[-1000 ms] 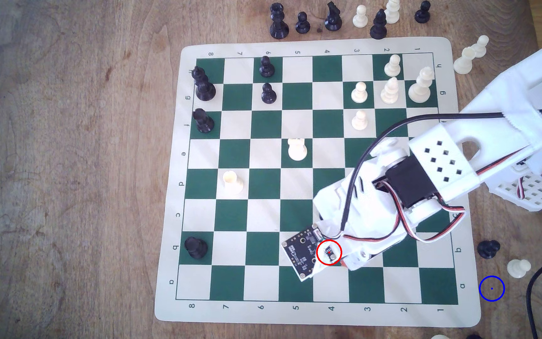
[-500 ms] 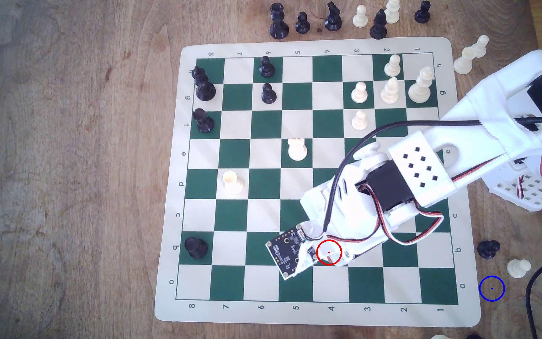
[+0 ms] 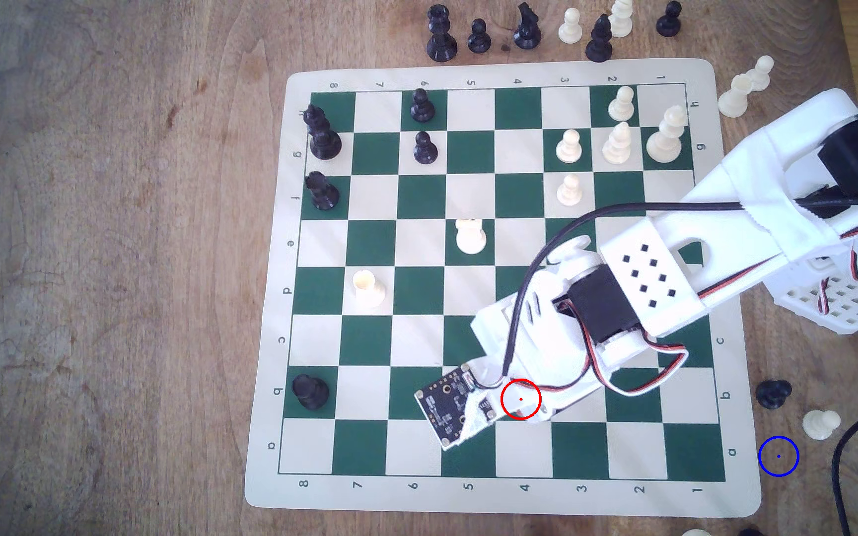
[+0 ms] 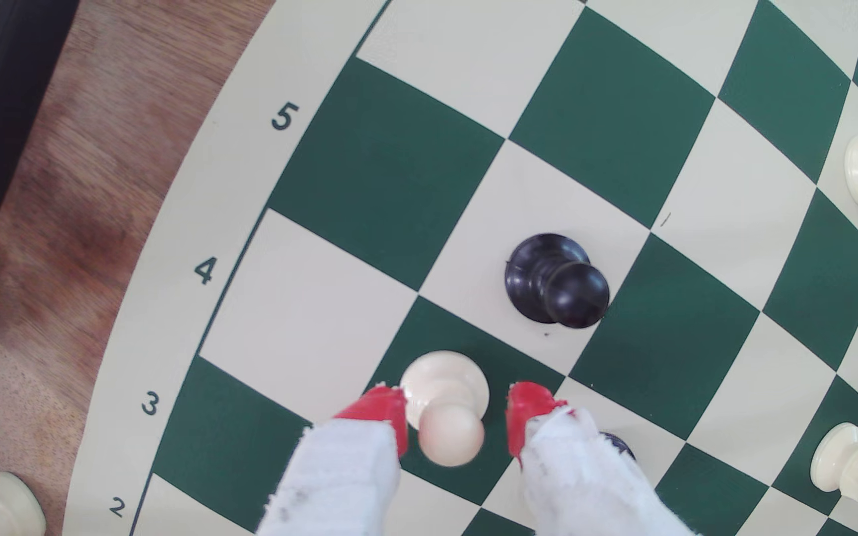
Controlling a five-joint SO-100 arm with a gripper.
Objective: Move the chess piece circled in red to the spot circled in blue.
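The hand (image 4: pixel 458 420) is spread, its red fingertips (image 4: pixel 383 412) flanking the white pawn (image 4: pixel 447 407) on its green square without gripping it. One tip sits closer than the other; an uneven closure could tip the pawn. A black pawn (image 4: pixel 556 281) stands on the adjacent square and risks a knock on lift-out. The blue ring (image 3: pixel 778 456) lies off the board on the wooden surface (image 3: pixel 107 257), beside two loose pieces.

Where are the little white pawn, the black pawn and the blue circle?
white pawn (image 4: pixel 450 435), wrist view, its ball head.
black pawn (image 4: pixel 575 295), wrist view, its head.
blue circle (image 3: pixel 779 456), exterior view, its centre dot.
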